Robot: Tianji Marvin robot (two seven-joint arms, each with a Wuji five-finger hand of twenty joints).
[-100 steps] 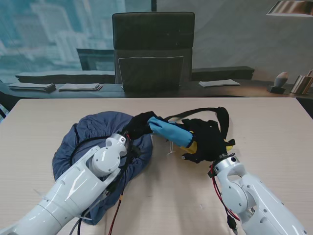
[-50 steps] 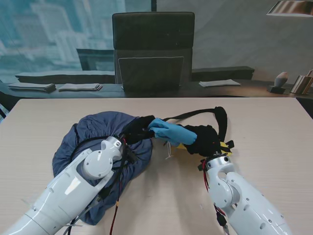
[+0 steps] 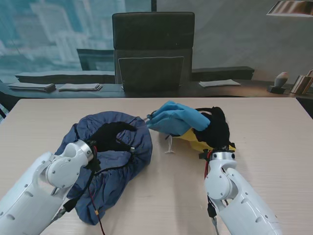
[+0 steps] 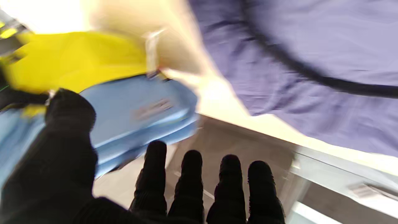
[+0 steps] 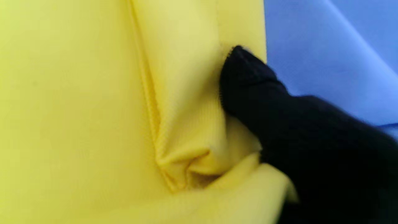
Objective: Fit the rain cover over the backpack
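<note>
Rain cover (image 3: 105, 161): dark blue, crumpled in a mound on the left half of the bench (image 3: 161, 196), mouth not yet over the pack.

Left hand (image 3: 111, 137): black-gloved, in the air above the cover; fingers (image 4: 191, 174) spread, gripping nothing.

Backpack (image 3: 178, 120): light blue and yellow, right of centre, tilted up off the bench.

Right hand (image 3: 215, 129): pinching yellow fabric.

Step, as judged: bringing pack to cover. Next calls for opening the cover's elastic rim.

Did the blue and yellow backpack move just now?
Yes. The backpack rose and swung farther from me, toward the chair, held by the right robot hand.
</note>
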